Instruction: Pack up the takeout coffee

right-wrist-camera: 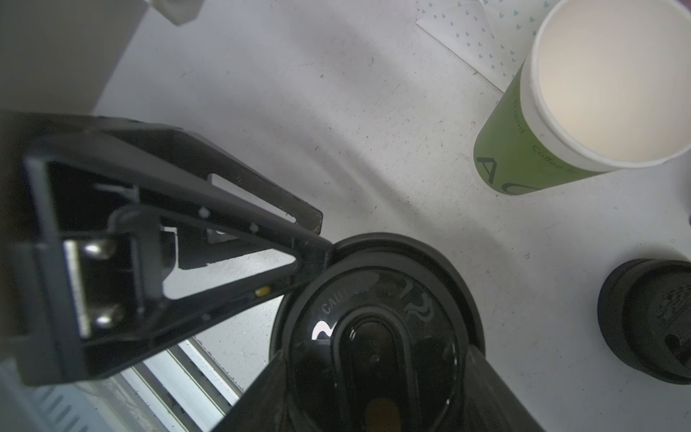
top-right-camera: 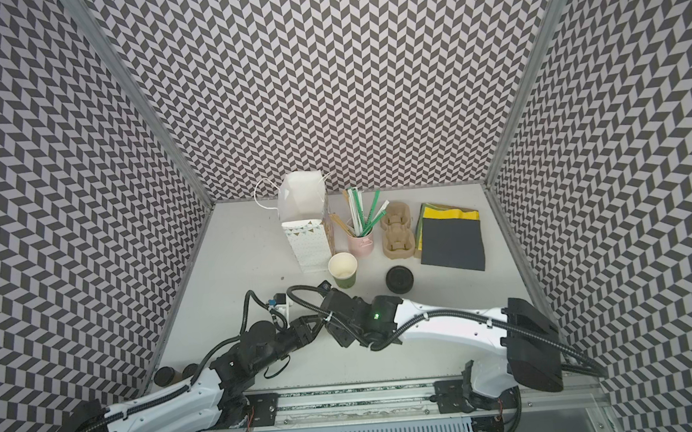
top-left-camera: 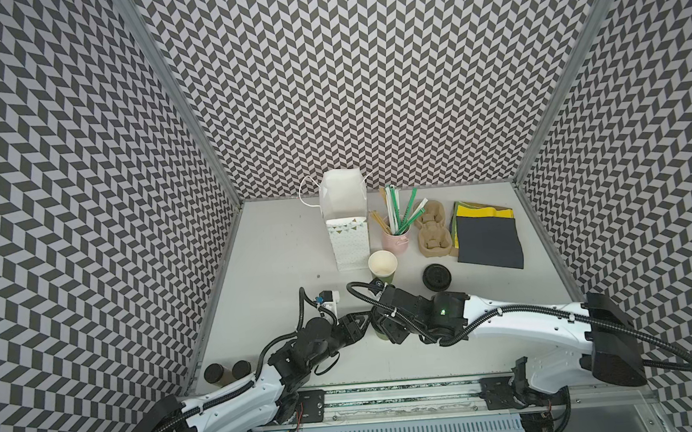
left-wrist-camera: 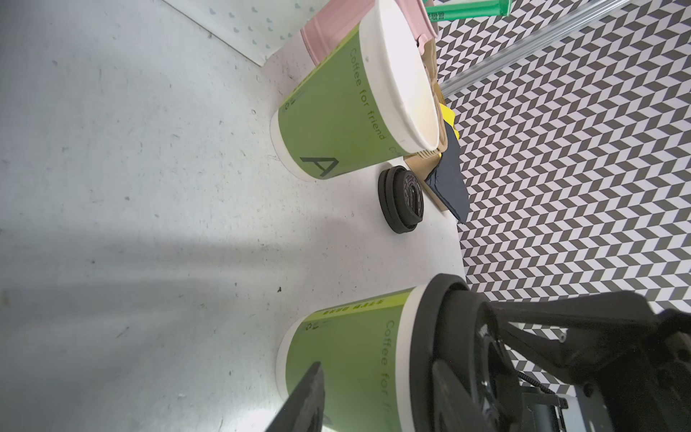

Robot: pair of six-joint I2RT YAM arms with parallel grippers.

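- The small green paper cup with a round black plastic lid [left-wrist-camera: 347, 359] stands upright on the white bench [top-left-camera: 273, 272], on the robot's side of the tall white paper bag with handles [top-left-camera: 348, 242] and well apart from it
- The right claw [right-wrist-camera: 377, 392] comes down from above this cup; its fingers sit on opposite sides of the black lid's rim, clenched on it
- The left claw [right-wrist-camera: 318, 237] reaches in from the side with its jaws parted, grasping nothing; one fingertip touches the lid's rim, and the other finger [left-wrist-camera: 303, 404] lies lower, along the cup's green wall
- A second green paper cup, lidless and cream-white inside [top-left-camera: 382, 266], stands just beside the bag's near corner
- A pink cup of green and white straws [top-left-camera: 396, 238] stands just right of the bag
- A stack of spare black lids [top-left-camera: 436, 277] lies further right of the bag, near the lidless cup
- A brown moulded pulp cup carrier [top-left-camera: 433, 236] and dark grey and yellow napkins [top-left-camera: 490, 240] lie further right still
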